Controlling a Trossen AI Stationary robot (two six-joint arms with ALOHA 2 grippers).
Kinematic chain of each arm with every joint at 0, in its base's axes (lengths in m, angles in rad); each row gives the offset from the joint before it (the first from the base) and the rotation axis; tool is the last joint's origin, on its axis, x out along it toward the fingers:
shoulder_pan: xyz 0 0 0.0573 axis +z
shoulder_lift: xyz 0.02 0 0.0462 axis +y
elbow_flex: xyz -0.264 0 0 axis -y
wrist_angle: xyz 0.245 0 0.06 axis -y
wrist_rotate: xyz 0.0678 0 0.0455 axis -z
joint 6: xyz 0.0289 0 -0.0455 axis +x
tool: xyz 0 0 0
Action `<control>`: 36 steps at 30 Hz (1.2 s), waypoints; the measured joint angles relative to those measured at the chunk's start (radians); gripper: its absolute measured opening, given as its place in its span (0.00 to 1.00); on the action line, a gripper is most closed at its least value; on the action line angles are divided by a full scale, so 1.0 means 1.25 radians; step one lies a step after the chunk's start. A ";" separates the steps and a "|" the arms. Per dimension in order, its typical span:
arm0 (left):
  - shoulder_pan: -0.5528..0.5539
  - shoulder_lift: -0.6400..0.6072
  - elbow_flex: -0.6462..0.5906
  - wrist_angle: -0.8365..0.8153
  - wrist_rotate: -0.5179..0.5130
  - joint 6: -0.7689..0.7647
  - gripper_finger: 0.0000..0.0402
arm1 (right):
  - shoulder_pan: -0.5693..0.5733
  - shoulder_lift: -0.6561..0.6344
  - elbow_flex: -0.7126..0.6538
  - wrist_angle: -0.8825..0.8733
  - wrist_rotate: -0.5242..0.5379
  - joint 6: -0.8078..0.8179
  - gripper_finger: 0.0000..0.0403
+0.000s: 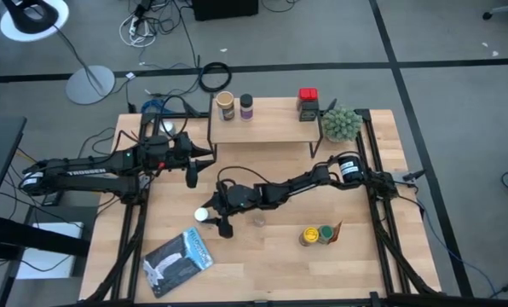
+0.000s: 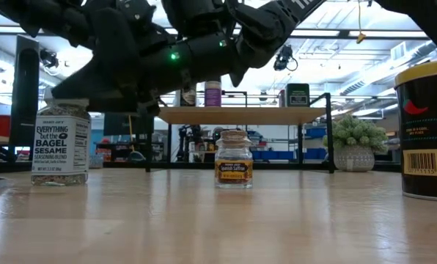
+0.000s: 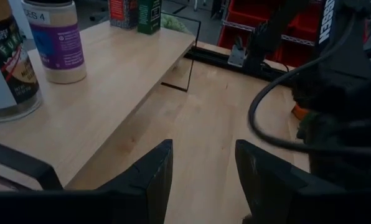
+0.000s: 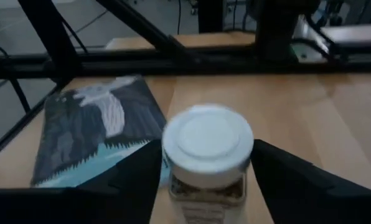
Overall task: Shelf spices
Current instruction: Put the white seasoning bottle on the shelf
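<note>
Jaws of my right gripper (image 4: 204,180) stand apart on either side of the white-lidded bagel sesame jar (image 4: 208,163), not yet pressing on it as far as I can see; the jar stands upright on the surface at lower left of the high view, just beside the flat pouch (image 1: 179,260). My left gripper (image 3: 201,168) waits with its jaws parted and empty, close to the shelf (image 1: 262,128) near the upper middle of the high view, where a few spices already stand. A small glass jar (image 2: 233,159) sits alone mid-surface, and two more jars (image 1: 317,234) rest at lower right. I judge the sesame jar to be rigid and fairly light, with smooth, slick sides and probably breakable if dropped. I would take hold just under the lid on the straight wall, squarely, to keep it from tipping.
</note>
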 joint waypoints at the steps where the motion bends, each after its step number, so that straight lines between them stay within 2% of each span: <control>1: 0.000 0.000 0.000 -0.001 0.000 0.000 0.44 | 0.001 0.000 0.000 0.004 0.006 -0.005 0.58; 8: 0.000 0.000 0.000 -0.002 0.000 0.000 0.44 | 0.000 0.000 0.001 0.004 0.009 -0.009 0.46; 18: 0.000 -0.011 0.000 -0.012 -0.002 0.015 0.44 | -0.001 -0.015 0.001 -0.027 0.009 -0.027 0.47; 26: 0.000 -0.053 0.000 -0.032 -0.007 0.021 0.44 | -0.007 -0.110 -0.001 -0.195 0.010 -0.035 0.47; 31: 0.000 -0.079 0.000 -0.035 -0.011 0.021 0.44 | -0.008 -0.179 -0.005 -0.274 0.056 -0.065 0.47; 36: 0.000 -0.097 0.000 -0.070 -0.013 0.020 0.44 | -0.010 -0.272 -0.089 -0.275 0.095 -0.070 0.47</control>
